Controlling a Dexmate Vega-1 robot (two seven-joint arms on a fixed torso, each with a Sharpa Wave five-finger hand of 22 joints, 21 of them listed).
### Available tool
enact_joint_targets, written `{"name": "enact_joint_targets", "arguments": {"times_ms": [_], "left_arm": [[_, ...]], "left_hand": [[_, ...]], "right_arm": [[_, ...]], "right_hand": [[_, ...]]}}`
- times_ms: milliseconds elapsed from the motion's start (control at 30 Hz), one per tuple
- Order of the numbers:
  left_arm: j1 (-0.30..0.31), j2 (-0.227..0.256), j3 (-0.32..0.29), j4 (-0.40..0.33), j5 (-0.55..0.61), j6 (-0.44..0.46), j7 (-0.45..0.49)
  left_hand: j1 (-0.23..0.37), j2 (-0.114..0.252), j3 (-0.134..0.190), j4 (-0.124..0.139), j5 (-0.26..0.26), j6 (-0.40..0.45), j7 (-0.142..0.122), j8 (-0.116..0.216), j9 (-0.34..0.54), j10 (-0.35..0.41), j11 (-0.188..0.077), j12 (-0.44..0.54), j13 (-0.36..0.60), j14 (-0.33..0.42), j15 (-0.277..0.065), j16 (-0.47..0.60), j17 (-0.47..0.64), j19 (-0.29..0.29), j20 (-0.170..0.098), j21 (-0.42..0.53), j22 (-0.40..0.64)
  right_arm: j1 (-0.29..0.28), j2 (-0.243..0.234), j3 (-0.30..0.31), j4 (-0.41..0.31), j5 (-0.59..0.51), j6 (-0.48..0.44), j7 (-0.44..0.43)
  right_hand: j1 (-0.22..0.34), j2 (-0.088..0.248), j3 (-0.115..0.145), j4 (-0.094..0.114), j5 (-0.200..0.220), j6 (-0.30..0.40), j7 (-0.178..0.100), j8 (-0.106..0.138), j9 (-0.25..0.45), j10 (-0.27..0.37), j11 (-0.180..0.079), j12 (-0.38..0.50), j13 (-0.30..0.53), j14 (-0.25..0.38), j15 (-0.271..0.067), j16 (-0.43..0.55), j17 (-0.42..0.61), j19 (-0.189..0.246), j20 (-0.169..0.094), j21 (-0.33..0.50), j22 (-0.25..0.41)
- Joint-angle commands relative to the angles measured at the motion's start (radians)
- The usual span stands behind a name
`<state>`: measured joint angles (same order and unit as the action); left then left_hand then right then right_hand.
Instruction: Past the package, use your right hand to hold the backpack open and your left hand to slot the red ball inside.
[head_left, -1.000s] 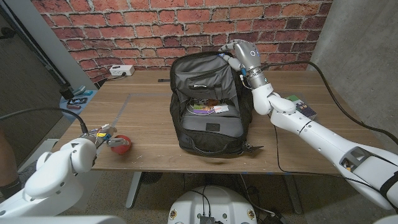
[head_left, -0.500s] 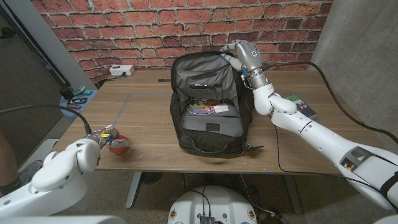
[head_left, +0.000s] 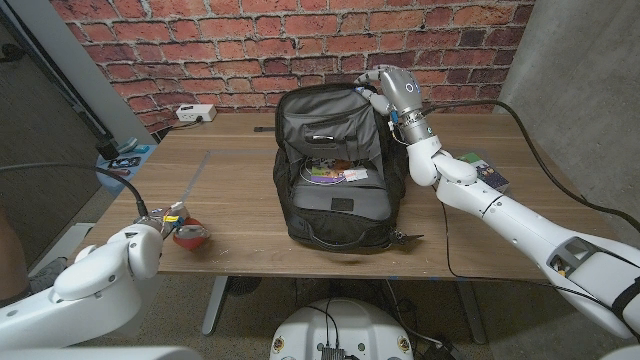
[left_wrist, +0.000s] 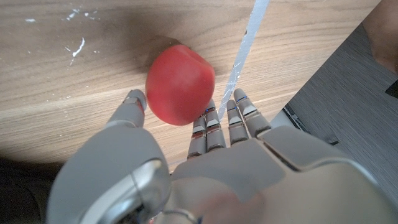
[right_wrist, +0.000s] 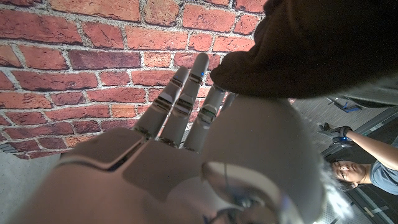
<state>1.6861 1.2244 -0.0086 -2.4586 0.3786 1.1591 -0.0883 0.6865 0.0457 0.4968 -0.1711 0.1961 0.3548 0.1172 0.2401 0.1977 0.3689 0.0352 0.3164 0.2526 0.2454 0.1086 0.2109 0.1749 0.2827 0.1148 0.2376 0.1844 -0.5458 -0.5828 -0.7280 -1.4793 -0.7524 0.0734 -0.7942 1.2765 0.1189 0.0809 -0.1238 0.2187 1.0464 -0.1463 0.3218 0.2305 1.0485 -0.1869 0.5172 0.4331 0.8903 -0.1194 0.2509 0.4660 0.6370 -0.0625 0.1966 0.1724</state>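
The black and grey backpack (head_left: 335, 190) stands mid-table with its mouth gaping toward me. My right hand (head_left: 380, 95) is at its top right rim. In the right wrist view its thumb and fingers (right_wrist: 180, 99) close around the edge of the black flap (right_wrist: 305, 50). The red ball (head_left: 190, 236) lies on the wood near the front left edge. My left hand (head_left: 168, 220) is right behind it. In the left wrist view the thumb (left_wrist: 132, 106) and fingers (left_wrist: 217, 124) flank the ball (left_wrist: 180, 84). They do not grip it yet.
A small dark package (head_left: 487, 172) lies right of the backpack under my right arm. A white power strip (head_left: 195, 113) sits at the back left, and small items (head_left: 125, 155) lie on the left edge. Loose items (head_left: 335, 173) show inside the bag. A person (right_wrist: 351, 171) stands beyond.
My left arm has drawn lower and closer in, and the ball has shifted a little toward the front edge with the hand. The right hand and the backpack stay as they were.
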Motion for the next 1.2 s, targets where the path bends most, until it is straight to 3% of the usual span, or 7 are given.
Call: {"name": "enact_joint_targets", "arguments": {"times_ms": [33,400,467,533,667,1000,1200], "left_arm": [[0.005,0.058,0.029,-0.007,-0.099,0.036,0.154],[-0.011,0.047,0.097,0.004,-0.125,0.044,0.33],[-0.01,0.035,0.11,0.01,-0.118,0.038,0.377],[-0.005,0.008,0.12,0.018,-0.108,0.025,0.434],[-0.004,-0.024,0.145,0.039,-0.093,0.0,0.516],[-0.056,-0.042,0.23,0.078,-0.107,-0.011,0.576],[-0.072,-0.063,0.252,0.108,-0.119,-0.048,0.619]], "left_hand": [[0.02,0.002,0.011,-0.003,-0.002,0.017,-0.006,0.006,0.006,0.017,-0.004,0.014,0.012,0.025,-0.007,0.007,0.003,0.017,0.0,0.008,0.002],[0.095,0.009,0.04,-0.015,0.004,0.043,-0.019,0.008,0.015,0.03,-0.015,0.044,0.042,0.091,-0.026,0.009,0.004,0.074,0.014,0.025,0.005],[0.126,0.002,0.047,-0.014,0.005,0.058,-0.021,0.01,0.019,0.046,-0.019,0.062,0.056,0.126,-0.041,0.01,0.004,0.11,0.019,0.037,0.006],[0.157,-0.003,0.052,-0.01,0.007,0.078,-0.03,0.012,0.024,0.064,-0.021,0.084,0.073,0.171,-0.049,0.013,0.006,0.168,0.044,0.058,0.007],[0.203,-0.015,0.052,-0.009,0.009,0.123,-0.038,0.025,0.032,0.096,-0.038,0.114,0.097,0.226,-0.074,0.016,0.007,0.244,0.042,0.084,0.008],[0.217,-0.018,0.046,-0.007,0.011,0.125,-0.042,0.023,0.035,0.096,-0.043,0.121,0.106,0.228,-0.078,0.012,0.01,0.237,0.033,0.079,0.007],[0.25,-0.015,0.04,-0.006,0.013,0.163,-0.056,0.036,0.04,0.128,-0.065,0.145,0.125,0.291,-0.107,0.029,0.016,0.272,0.019,0.091,0.007]], "right_arm": [[-0.005,0.005,-0.002,-0.003,-0.002,-0.007,-0.004],[-0.003,0.008,-0.004,-0.001,-0.001,-0.01,-0.003],[-0.002,0.006,-0.004,-0.001,-0.001,-0.008,-0.001],[-0.003,0.007,-0.004,-0.001,0.001,-0.01,-0.001],[-0.004,0.007,-0.004,0.001,0.004,-0.008,-0.001],[-0.008,0.009,-0.001,-0.006,0.009,-0.014,0.002],[-0.011,0.005,0.003,-0.012,0.013,-0.013,0.005]], "right_hand": [[0.012,0.02,-0.005,0.001,0.004,0.006,0.003,0.001,0.004,0.02,-0.012,0.003,0.003,0.007,-0.123,-0.002,0.003,0.01,-0.132,0.006,0.002],[0.012,0.02,-0.006,0.001,0.004,0.008,0.002,0.001,0.004,0.021,-0.012,0.001,0.003,0.011,-0.123,-0.004,0.004,0.012,-0.132,0.005,0.002],[0.012,0.02,-0.007,0.001,0.004,0.009,0.002,0.001,0.004,0.022,-0.012,0.002,0.004,0.011,-0.123,-0.005,0.004,0.012,-0.132,0.005,0.002],[0.012,0.02,-0.007,0.001,0.004,0.008,0.001,0.0,0.004,0.022,-0.012,0.002,0.005,0.011,-0.123,-0.005,0.004,0.012,-0.132,0.005,0.002],[0.012,0.02,-0.007,0.001,0.004,0.009,0.002,0.001,0.005,0.022,-0.012,0.0,0.003,0.011,-0.123,-0.006,0.004,0.013,-0.132,0.005,0.002],[0.011,0.021,-0.008,0.002,0.004,0.007,0.003,-0.001,0.005,0.022,-0.012,-0.001,0.003,0.013,-0.123,-0.008,0.004,0.013,-0.132,0.005,0.002],[0.011,0.02,-0.009,0.002,0.004,0.008,0.002,-0.001,0.005,0.023,-0.012,-0.001,0.004,0.013,-0.123,-0.009,0.005,0.013,-0.132,0.005,0.002]]}}
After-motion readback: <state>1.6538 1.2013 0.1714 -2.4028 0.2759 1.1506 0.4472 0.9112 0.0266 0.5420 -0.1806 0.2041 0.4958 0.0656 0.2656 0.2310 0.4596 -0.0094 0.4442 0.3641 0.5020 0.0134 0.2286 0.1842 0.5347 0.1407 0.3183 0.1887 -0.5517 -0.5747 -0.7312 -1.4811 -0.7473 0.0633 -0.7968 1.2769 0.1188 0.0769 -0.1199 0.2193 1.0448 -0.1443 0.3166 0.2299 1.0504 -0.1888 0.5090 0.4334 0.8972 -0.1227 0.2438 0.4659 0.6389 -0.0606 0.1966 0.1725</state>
